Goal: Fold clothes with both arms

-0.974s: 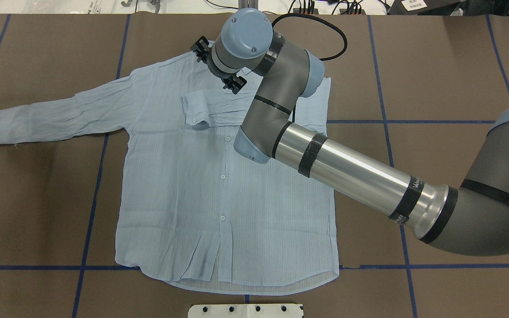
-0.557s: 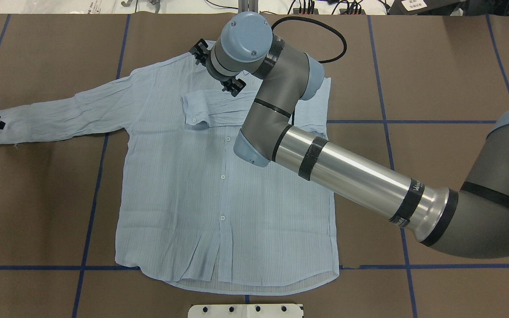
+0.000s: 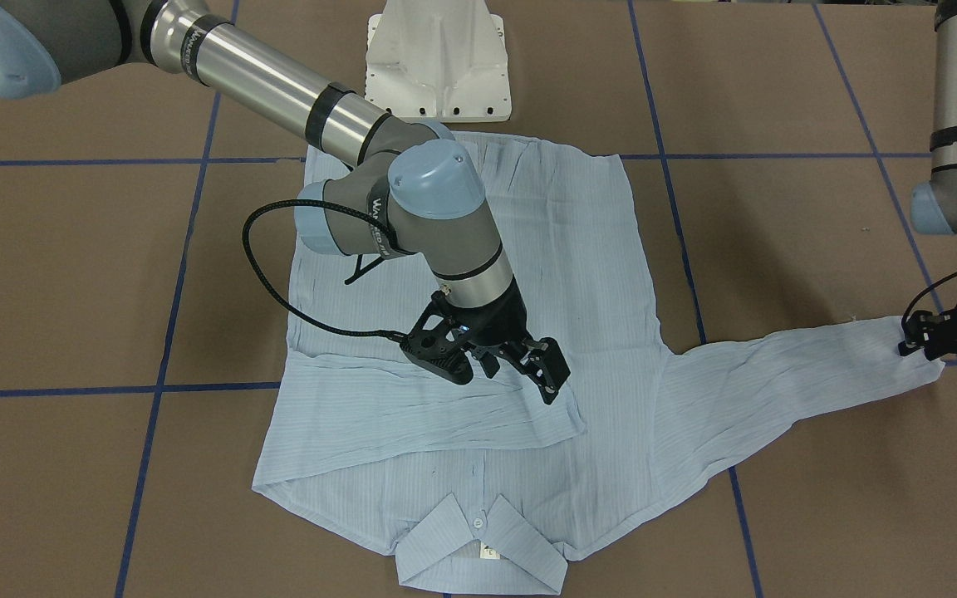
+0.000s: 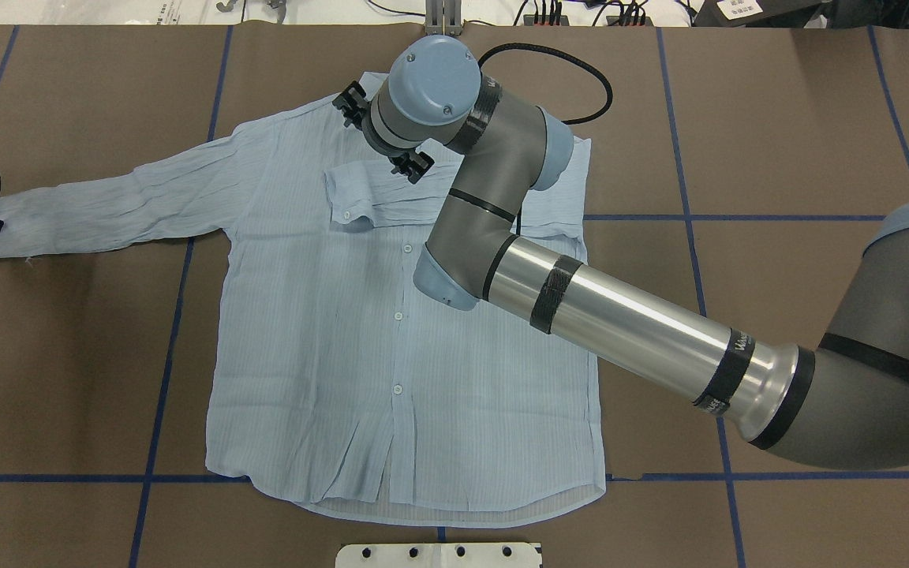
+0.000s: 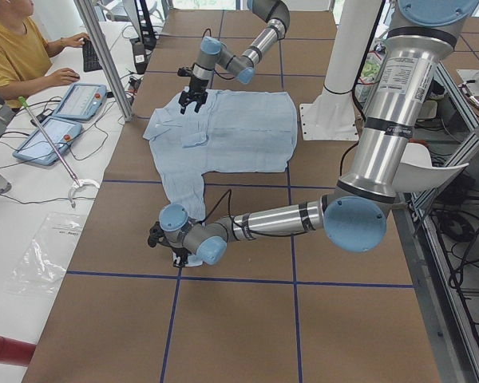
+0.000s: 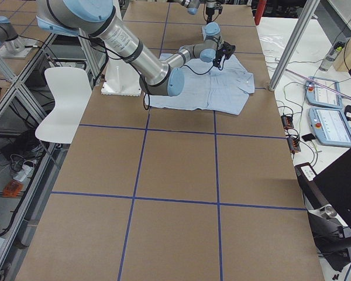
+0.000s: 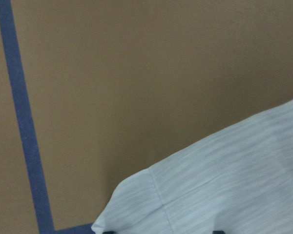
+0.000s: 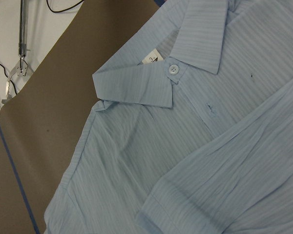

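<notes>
Front-facing ext. view: right gripper (image 3: 502, 378), jaws spread wide and empty, hangs over the light-blue shirt (image 3: 586, 249) laid flat on table; folded sleeve (image 3: 412, 411) directly beneath it. Left gripper (image 3: 917, 342) sits at outstretched sleeve's cuff (image 3: 902, 370); can't tell whether it's clenched.

I work with six views. The overhead camera sits behind the robot and looks forward and down on the table (image 4: 68, 355); the white pedestal (image 4: 439, 554) is at its bottom edge. The front camera stands opposite, faces the robot steeply down, and has the pedestal at the top. Both share the spread shirt (image 4: 328, 339). The two side cameras look along the table from its ends, high and far; the left one catches also a person (image 5: 16, 56) beside the table. The left wrist camera is very near the cuff (image 7: 210, 190), the right one near the collar (image 8: 200, 34).
</notes>
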{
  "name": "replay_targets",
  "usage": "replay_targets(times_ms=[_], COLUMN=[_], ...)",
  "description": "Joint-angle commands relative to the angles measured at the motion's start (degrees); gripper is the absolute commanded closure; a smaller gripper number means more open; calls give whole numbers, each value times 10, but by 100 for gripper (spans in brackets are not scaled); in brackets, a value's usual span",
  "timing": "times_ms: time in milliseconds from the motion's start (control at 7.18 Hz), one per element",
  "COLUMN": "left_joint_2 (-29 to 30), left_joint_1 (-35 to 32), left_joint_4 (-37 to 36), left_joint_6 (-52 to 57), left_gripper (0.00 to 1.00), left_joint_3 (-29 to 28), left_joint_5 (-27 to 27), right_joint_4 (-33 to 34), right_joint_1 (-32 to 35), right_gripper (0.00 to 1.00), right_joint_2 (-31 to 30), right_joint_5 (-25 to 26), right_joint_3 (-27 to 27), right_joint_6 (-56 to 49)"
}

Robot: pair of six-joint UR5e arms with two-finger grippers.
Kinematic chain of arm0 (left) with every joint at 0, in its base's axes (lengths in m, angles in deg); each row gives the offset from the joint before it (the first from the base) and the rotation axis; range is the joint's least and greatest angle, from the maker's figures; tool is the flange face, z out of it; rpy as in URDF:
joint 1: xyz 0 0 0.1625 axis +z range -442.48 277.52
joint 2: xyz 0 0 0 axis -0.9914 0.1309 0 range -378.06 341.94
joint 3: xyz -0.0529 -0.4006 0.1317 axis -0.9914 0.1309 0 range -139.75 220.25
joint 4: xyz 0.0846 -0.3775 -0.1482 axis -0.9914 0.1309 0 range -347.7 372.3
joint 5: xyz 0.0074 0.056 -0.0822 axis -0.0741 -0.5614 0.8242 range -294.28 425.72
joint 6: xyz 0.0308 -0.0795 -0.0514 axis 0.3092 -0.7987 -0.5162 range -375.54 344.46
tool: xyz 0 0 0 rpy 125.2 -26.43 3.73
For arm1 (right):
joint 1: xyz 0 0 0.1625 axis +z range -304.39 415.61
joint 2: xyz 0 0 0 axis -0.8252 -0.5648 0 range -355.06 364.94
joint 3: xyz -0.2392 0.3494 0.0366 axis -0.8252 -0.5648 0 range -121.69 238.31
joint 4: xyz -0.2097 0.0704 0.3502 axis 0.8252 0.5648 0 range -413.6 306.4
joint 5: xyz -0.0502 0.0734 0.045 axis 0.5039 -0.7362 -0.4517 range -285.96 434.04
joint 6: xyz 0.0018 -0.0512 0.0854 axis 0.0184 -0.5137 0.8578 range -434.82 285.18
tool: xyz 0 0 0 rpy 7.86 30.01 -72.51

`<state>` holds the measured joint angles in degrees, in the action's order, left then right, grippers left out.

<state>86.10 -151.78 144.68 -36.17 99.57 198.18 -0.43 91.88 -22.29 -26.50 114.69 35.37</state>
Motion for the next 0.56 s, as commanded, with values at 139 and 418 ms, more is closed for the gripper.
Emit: replay_targets(times_ms=[139, 418], left_joint_2=[2, 13], left_joint_1=[-1, 0], left_joint_4=[0, -24], left_joint_6=[-4, -79], left_gripper=[100, 100], left_joint_3=[10, 81], left_joint_5=[4, 8], right_joint_4=[-1, 2], right_joint_1=[-1, 2], right_gripper=[3, 4], right_joint_2=[-5, -30], right_joint_5=[1, 0], right_joint_3=[5, 41], right_joint_6=[0, -1])
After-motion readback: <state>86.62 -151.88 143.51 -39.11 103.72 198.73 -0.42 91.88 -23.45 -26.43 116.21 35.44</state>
